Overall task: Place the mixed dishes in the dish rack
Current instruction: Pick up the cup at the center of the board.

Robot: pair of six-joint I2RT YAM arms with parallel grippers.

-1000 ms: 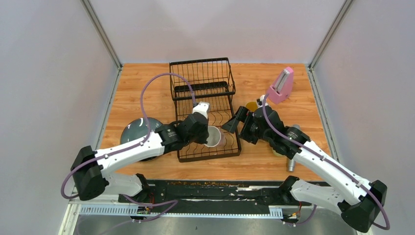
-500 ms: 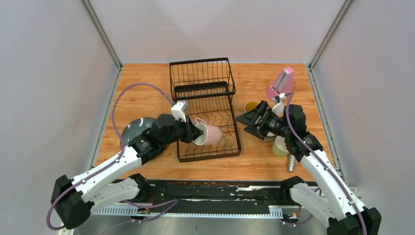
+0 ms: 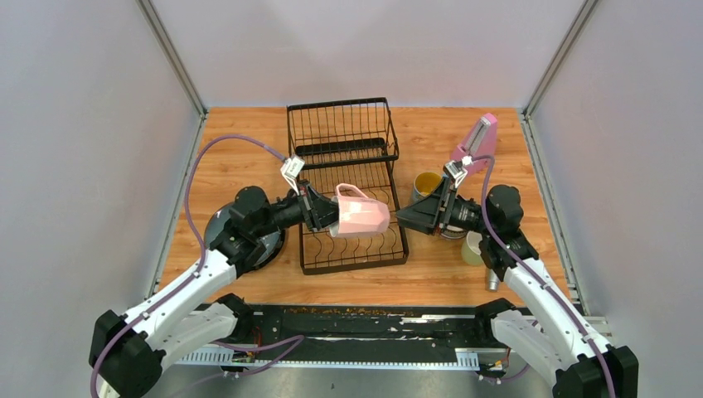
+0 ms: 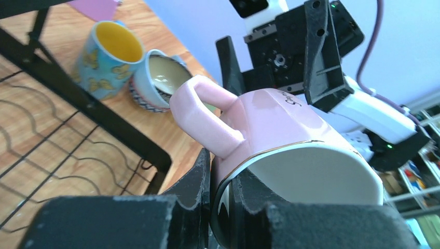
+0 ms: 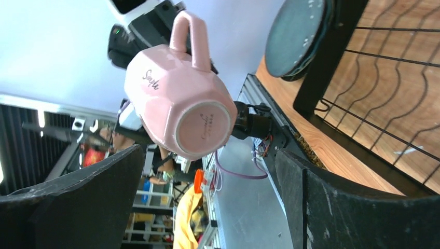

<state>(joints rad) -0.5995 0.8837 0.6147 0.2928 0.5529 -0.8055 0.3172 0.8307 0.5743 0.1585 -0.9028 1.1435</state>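
Observation:
My left gripper [image 3: 330,219] is shut on the rim of a pink mug [image 3: 361,214], one finger inside and one outside beside the handle. It holds the mug on its side in the air above the dish rack [image 3: 355,264], base toward the right. In the left wrist view the mug [image 4: 280,135] fills the frame above the gripper [image 4: 223,192]. My right gripper [image 3: 412,215] stands open just right of the mug, facing its base. The right wrist view shows the mug's base [image 5: 201,123] just beyond the wide-open gripper [image 5: 210,155], untouched.
Dark speckled plates [image 3: 214,225] lie left of the rack, partly under my left arm. A blue mug with yellow inside [image 3: 426,182], a patterned bowl [image 4: 158,80] and a pale-green mug [image 3: 474,247] stand right of the rack. The pink metronome [image 3: 477,143] is behind them and a microphone [image 3: 493,278] lies in front.
The left arm has lifted the pink mug off the rack's tray and turned it on its side. The right gripper has swung to face the mug's base and opened a little wider.

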